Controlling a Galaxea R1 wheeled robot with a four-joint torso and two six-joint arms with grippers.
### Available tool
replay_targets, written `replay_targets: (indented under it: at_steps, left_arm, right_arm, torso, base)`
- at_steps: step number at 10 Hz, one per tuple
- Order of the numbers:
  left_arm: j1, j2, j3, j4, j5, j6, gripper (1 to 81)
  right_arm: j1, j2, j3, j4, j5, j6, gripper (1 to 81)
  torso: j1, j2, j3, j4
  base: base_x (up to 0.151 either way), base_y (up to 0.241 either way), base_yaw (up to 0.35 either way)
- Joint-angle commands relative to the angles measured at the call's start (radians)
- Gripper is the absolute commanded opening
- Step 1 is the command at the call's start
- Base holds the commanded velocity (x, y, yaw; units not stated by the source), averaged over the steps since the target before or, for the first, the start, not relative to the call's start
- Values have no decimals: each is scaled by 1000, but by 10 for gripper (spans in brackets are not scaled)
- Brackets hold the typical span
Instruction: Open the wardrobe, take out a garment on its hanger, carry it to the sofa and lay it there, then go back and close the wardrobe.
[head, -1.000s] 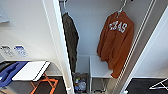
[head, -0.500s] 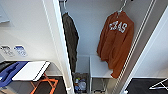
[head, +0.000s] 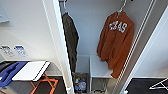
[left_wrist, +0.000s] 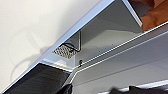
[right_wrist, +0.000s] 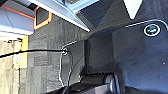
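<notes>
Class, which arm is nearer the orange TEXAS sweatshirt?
Left, probably. Its wrist camera looks into the wardrobe with the sweatshirt close by; the right wrist faces the carpet, low down.

Dark grey matte robot body panel (right_wrist: 140, 57) with rounded edges, thin pale outline along its upper rim, small round white-ringed emblem (right_wrist: 151, 29) near one corner, thin black cable (right_wrist: 32, 51) running to a small silver fitting (right_wrist: 65, 52), pale looped wire beneath it
</notes>
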Motion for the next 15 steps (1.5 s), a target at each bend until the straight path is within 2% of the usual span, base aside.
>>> replay_targets:
  at_steps: [1,5,7,12,15]
  left_arm:
    - [-90,6,20,10,15,-2,811]
    - [-120,40,-20,-61,-7,0,811]
    - [-131,73,-74,-125,-49,4,811]
    - [-122,242,-382,-384,-146,12,811]
    - [-114,314,-544,-467,-150,11,811]
  right_arm:
    - [40,-18,32,1,-40,1,811]
    - [46,-16,41,-10,-40,0,811]
    - [47,-13,45,-13,-40,0,811]
    - [58,-4,47,-19,-40,-2,811]
    - [64,-4,56,-27,-46,-2,811]
  torso:
    - [0,0,0,0]
    - [0,0,0,0]
    - [0,0,0,0]
    - [0,0,0,0]
    - [0,0,0,0]
  base:
    - [0,0,0]
    - [0,0,0]
    - [0,0,0]
    - [0,0,0]
    - [0,0,0]
